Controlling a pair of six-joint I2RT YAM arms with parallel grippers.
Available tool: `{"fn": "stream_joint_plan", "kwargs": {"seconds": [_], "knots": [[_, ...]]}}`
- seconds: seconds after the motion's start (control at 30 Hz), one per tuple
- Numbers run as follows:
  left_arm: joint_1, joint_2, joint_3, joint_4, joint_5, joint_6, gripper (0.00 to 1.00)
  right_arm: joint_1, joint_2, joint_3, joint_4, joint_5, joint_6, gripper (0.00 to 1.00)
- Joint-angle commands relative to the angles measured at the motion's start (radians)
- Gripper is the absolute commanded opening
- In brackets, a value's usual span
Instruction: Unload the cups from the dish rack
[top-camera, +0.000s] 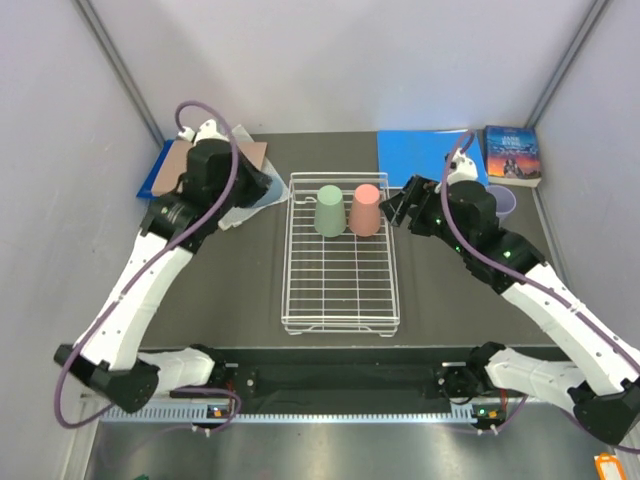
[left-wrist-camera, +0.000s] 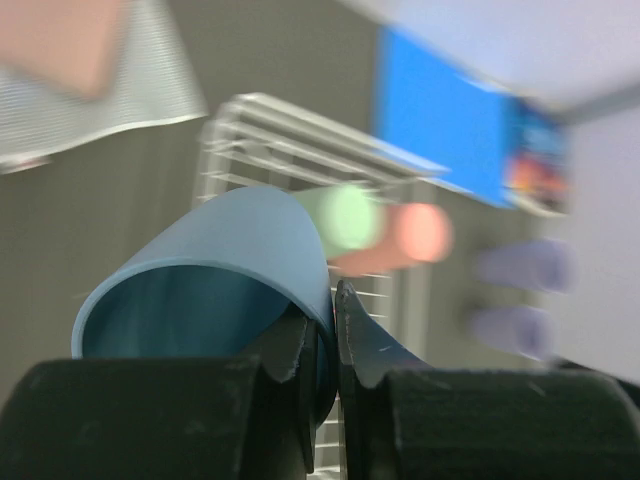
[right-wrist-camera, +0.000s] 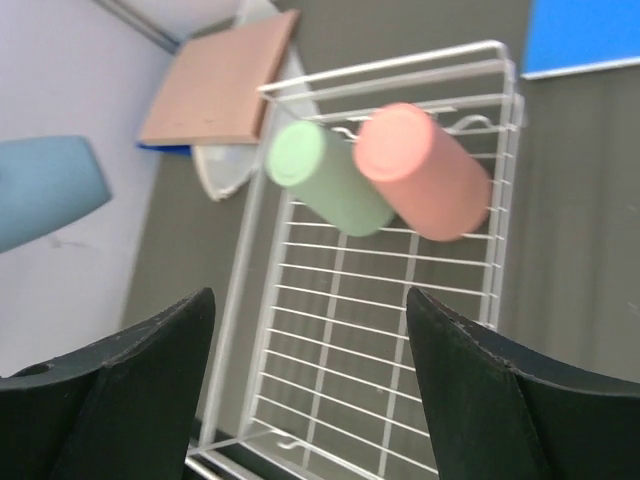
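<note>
Left tool (left-wrist-camera: 335, 325) pinches the blue cup (left-wrist-camera: 235, 240), right tool (right-wrist-camera: 310, 305) gapes, over a dark tabletop (top-camera: 240, 290) between pale walls (top-camera: 350, 60).

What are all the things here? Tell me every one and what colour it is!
dish rack: one, white wire, middle of the table
green cup: one, pale green, upside down at the rack's far end
pink cup: one, salmon pink, upside down in the rack beside the green cup
blue cup: one, light blue, held left of the rack
purple cups: two, lilac, on the table right of the rack, near the book
folder: one, blue, flat at the far side
book: one, dark blue cover, far right
board: one, brown, far left
table: one, dark grey
left gripper: one, black, shut on the blue cup's wall
right gripper: one, black, open, by the rack's right side
</note>
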Motion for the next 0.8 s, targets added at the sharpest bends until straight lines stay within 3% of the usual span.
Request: {"fn": "stream_joint_plan", "kwargs": {"seconds": [0.0,0.23,0.47,0.77], "knots": [[0.004,0.152,0.041,-0.395,-0.331,0.108,0.0,0.009,0.03,0.047,-0.116,0.112,-0.05,0.76],[0.006,0.297,0.002,-0.432,-0.169,0.113,0.0,0.009,0.036,0.054,-0.127,0.125,-0.082,0.75],[0.006,0.401,-0.021,-0.433,-0.139,0.131,0.0,0.008,0.02,0.018,-0.125,0.129,-0.087,0.75],[0.006,0.43,-0.23,-0.217,-0.055,0.093,0.0,0.009,0.01,-0.01,-0.125,0.114,-0.092,0.75]]}}
